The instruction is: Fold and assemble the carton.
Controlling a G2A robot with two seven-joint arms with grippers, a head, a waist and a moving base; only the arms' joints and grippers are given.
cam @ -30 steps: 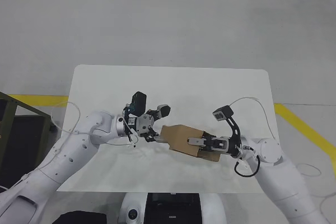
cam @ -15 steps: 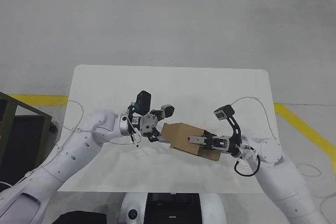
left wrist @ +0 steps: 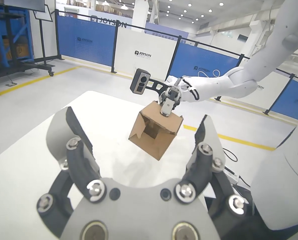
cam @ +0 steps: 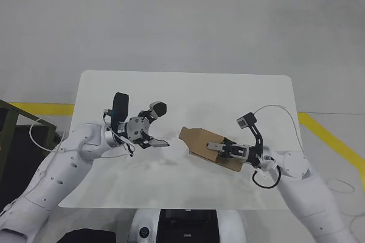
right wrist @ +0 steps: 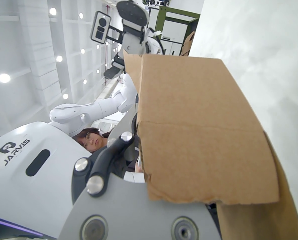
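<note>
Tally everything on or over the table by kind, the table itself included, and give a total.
Cartons: 1, the brown carton, held off the table.
Grippers: 2, the left gripper, open, and the right gripper, clamped on the carton.
Tables: 1, the white table.
Total: 4

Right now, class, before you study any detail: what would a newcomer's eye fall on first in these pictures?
The brown carton, tilted over the white table right of centre, pinched at its upper wall by the right gripper. Next, the left gripper, wide open and apart from the carton, facing its open end.
</note>
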